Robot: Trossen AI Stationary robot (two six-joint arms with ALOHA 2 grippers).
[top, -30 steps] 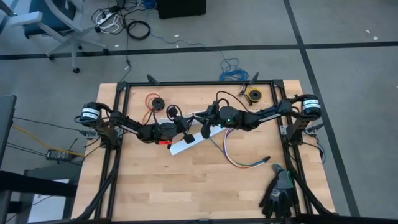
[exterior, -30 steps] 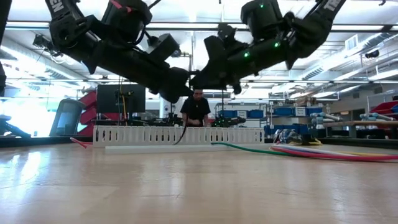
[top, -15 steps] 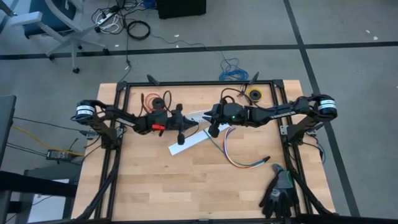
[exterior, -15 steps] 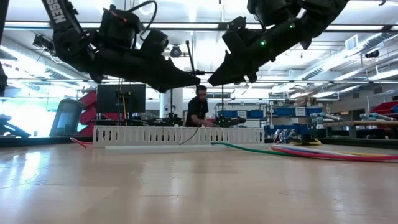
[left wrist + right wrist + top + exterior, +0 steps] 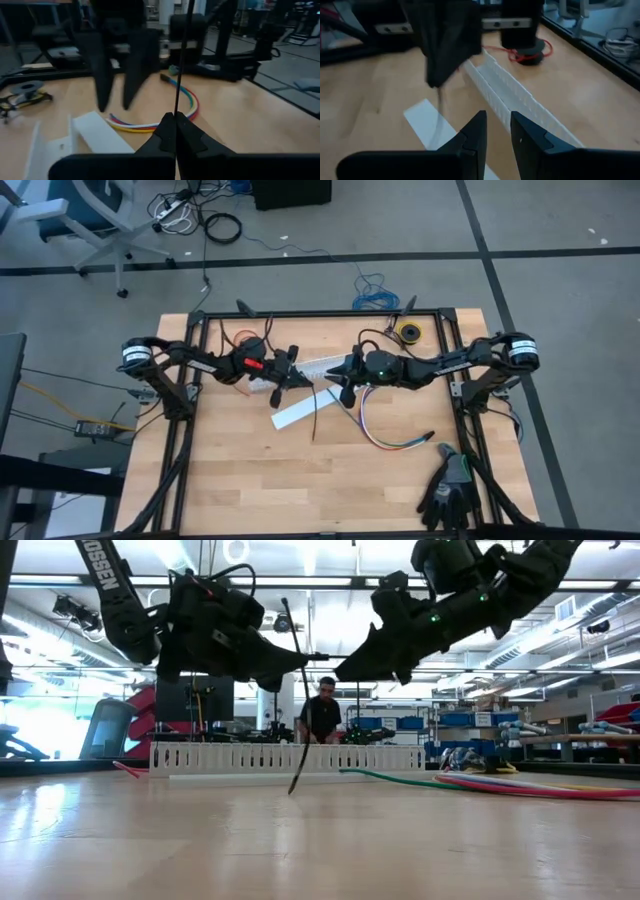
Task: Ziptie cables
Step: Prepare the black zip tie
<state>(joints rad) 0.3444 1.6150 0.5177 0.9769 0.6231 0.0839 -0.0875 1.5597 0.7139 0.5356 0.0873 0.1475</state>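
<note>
The ziptie point(image 5: 318, 405), seen from the high view, is pinched in the closed left end effector point(image 5: 296, 374) and hangs over the bench point(image 5: 250, 480) just beside the white channel point(image 5: 318, 368), with the cables point(image 5: 385, 442) lying curved under the right end effector point(image 5: 338, 377), whose fingers stand slightly apart and empty. From the low view the ziptie point(image 5: 300, 720) hangs steeply with its lower tip at the bench surface in front of the channel point(image 5: 285, 757), and part of the lettering "TROSSEN" shows on the left arm. In the left wrist view the closed fingers point(image 5: 167, 135) clamp the ziptie point(image 5: 181, 60); in the right wrist view a narrow gap shows between the fingers point(image 5: 475, 132), and the channel point(image 5: 515, 100) lies empty.
</note>
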